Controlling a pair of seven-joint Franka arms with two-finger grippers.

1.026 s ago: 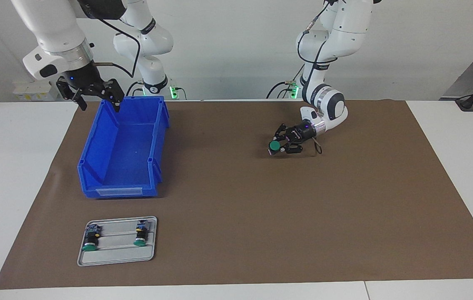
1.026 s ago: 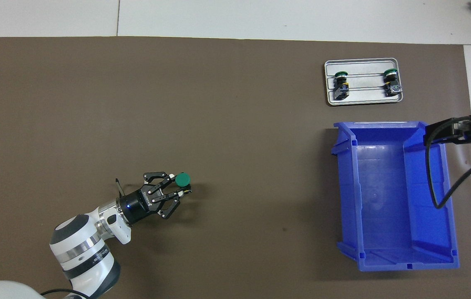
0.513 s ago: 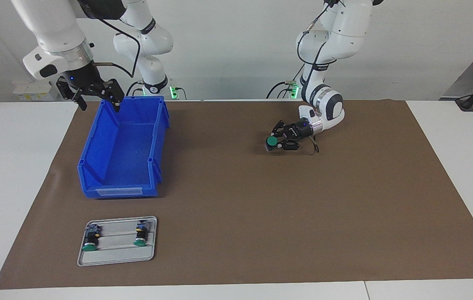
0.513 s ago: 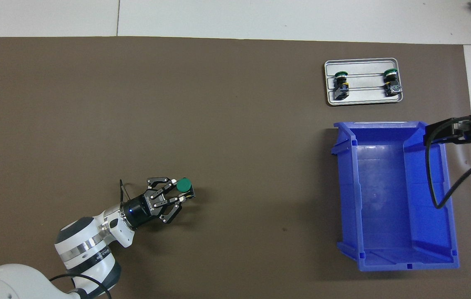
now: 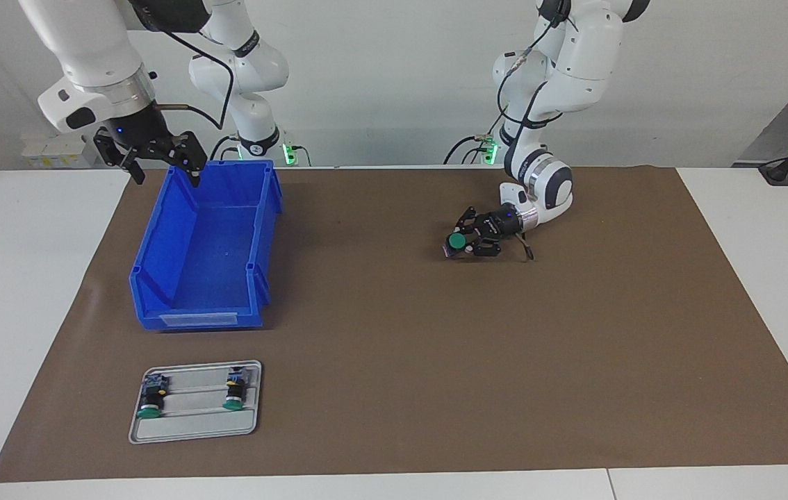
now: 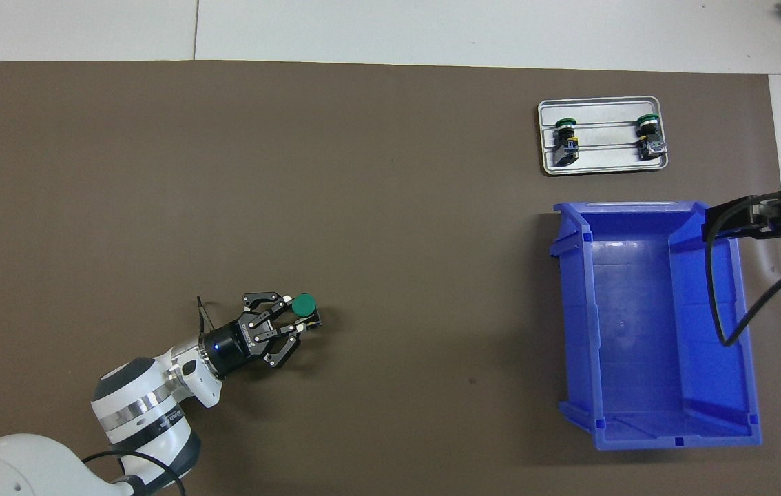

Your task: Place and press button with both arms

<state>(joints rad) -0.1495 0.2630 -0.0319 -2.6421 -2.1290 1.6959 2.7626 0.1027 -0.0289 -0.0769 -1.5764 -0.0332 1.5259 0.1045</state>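
A green-capped button (image 5: pixel 456 242) (image 6: pixel 304 304) stands cap up low over the brown mat, toward the left arm's end of the table. My left gripper (image 5: pixel 462 245) (image 6: pixel 297 315) reaches in sideways and is shut on the button's dark base. I cannot tell whether the base touches the mat. My right gripper (image 5: pixel 158 165) hangs open with nothing in it, over the corner of the blue bin (image 5: pixel 206 243) (image 6: pixel 645 324) farthest from the robots. That arm waits.
A grey tray (image 5: pixel 192 427) (image 6: pixel 602 165) lies farther from the robots than the bin and carries two more green buttons (image 5: pixel 149 403) (image 5: pixel 233 396). The brown mat (image 5: pixel 505 361) covers most of the white table.
The left wrist shifted a little toward the robots and back, carrying the button, which ends almost where it was. The right arm has not moved.
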